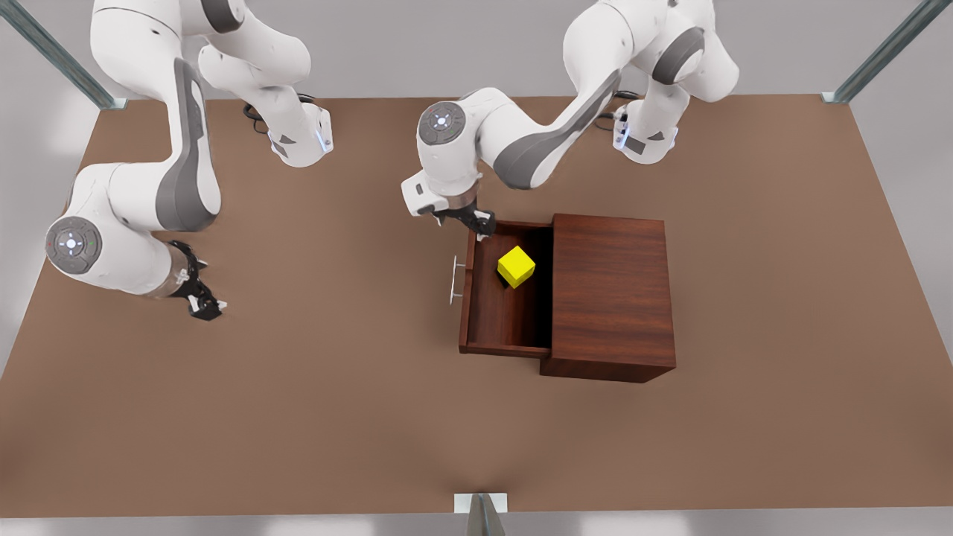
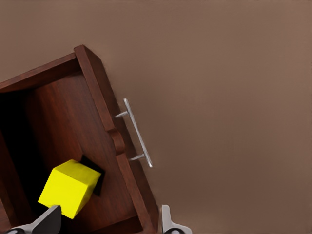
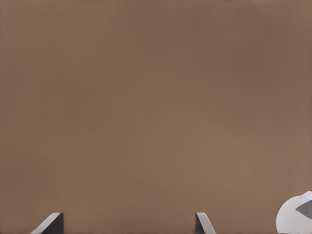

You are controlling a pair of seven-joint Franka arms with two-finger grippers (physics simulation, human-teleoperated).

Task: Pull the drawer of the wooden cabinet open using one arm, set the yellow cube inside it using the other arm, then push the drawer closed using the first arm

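Drawer [image 1: 500, 320] open toward front view's left, yellow cube [image 1: 516, 266] inside

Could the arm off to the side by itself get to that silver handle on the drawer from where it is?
Probably yes. The right gripper hangs open over bare table, and nothing stands between it and the handle on the open drawer. The left gripper sits near the drawer's far corner, off that path.
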